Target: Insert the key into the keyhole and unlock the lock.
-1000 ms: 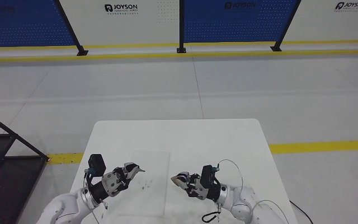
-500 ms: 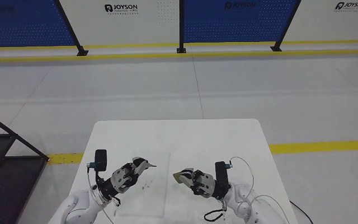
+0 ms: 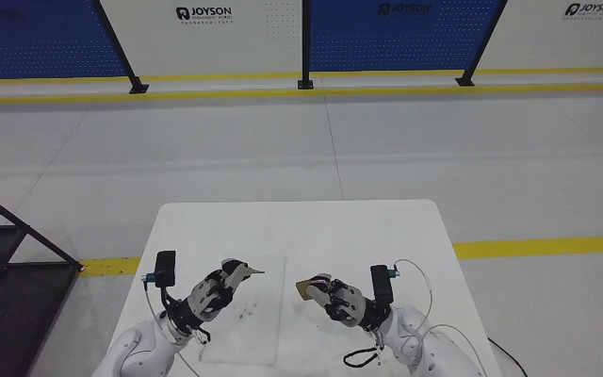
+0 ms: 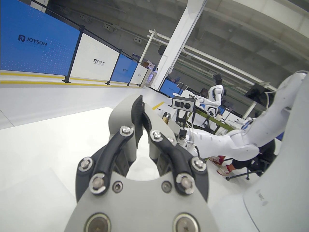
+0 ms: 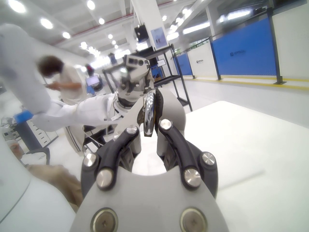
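Ops: top view?
Eng: left gripper [image 3: 243, 271] pinches key [image 3: 256, 272], right gripper [image 3: 309, 285] clamps lock [image 3: 301, 288], tips apart above table [image 3: 377, 226].
Ops: wrist views?
Eng: left wrist, pads [image 4: 138, 112] pressed together; right wrist, fingers [image 5: 169, 107] clamped on shiny lock [image 5: 149, 113].

A white table [image 3: 377, 226] bears 1 clear sheet [image 3: 266, 316] (lying flat).

Top overlooks table [image 3: 311, 231]; wrist cameras seemingly face inward.

The barrier panels [image 3: 236, 47] each bear a logo and wordmark.
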`<state>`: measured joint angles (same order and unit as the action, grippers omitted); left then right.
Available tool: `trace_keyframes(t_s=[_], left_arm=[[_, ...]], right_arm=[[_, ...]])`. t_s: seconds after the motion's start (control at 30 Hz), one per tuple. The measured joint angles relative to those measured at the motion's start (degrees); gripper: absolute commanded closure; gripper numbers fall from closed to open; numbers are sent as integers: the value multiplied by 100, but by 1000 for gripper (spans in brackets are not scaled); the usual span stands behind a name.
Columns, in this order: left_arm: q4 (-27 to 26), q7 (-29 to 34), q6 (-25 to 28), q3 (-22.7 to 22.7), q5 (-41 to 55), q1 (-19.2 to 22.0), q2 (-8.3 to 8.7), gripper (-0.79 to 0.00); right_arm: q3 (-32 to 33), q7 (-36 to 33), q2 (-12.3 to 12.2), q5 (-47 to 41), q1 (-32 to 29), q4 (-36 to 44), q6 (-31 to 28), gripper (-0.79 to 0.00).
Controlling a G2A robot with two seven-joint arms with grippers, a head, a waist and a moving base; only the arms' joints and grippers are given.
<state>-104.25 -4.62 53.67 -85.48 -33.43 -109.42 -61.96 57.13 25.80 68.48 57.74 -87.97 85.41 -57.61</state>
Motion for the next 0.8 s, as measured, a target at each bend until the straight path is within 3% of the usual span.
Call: trace_keyframes(t_s=[0.63,0.8], left_arm=[[-12,-2,-12,7,11,5,-1,0],[19,-83,211,173,237,38,-21,0]], right_arm=[[0,1,0,1,0,1,1,0],[-154,177,35,-518,1,109,-41,0]])
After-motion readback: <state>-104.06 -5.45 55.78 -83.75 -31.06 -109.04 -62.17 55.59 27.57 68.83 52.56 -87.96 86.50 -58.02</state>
